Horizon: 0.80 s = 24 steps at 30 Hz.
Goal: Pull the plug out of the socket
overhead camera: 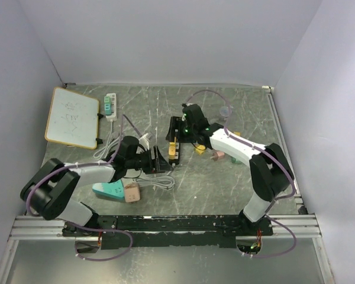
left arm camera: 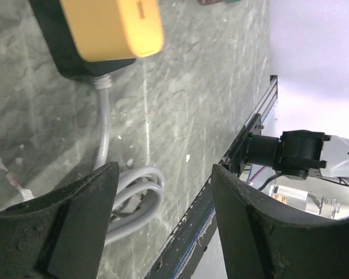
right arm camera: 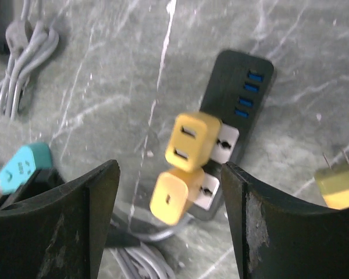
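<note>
In the middle of the right wrist view, a black power strip [right arm camera: 246, 87] carries two yellow plugs [right arm camera: 192, 141], seated side by side. The right gripper [right arm camera: 170, 171] hovers over them, jaws spread, holding nothing. The left gripper [left arm camera: 163, 174] is likewise released, above a grey cable [left arm camera: 136, 197] at lower left.

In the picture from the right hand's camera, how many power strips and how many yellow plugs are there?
Black plastic power strip with blue ports: 1
Yellow plastic plugs: 3 (two seated in the strip, one lying loose with bare prongs)
Total: 4
</note>
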Tool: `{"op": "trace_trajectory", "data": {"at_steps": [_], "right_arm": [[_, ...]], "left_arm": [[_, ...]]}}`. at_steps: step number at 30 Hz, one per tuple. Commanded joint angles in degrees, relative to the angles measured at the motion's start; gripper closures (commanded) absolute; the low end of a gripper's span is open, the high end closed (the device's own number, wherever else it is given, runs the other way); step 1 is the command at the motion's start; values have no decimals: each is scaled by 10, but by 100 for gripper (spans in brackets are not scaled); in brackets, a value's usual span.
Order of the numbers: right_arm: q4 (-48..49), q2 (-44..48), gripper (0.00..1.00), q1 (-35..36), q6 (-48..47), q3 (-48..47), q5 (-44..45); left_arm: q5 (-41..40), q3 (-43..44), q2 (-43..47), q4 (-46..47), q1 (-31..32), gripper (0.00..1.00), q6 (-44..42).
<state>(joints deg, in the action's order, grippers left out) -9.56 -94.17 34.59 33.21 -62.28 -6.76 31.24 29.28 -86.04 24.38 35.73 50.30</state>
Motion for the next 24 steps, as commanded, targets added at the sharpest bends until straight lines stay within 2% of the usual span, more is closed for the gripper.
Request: {"op": "trace_trajectory", "data": {"at_steps": [1,10,16,20,24], "right_arm": [[-123,-57,31,32,21,-100,117],[-232,-150,47,76,46,-209,249],[-254,-188,59,88,50,-243,273],[-217,-170,78,88,44,-218,253],[-121,-105,96,86,12,-131,176]], "left_arm": [[-30,19,59,-64,-6,23,-36],[-47,16,108,-122,-59,24,-50],[-47,22,101,-125,-66,24,-49],[-44,31,108,-140,-80,24,-56],[-27,37,112,-151,-112,25,-61]]}}
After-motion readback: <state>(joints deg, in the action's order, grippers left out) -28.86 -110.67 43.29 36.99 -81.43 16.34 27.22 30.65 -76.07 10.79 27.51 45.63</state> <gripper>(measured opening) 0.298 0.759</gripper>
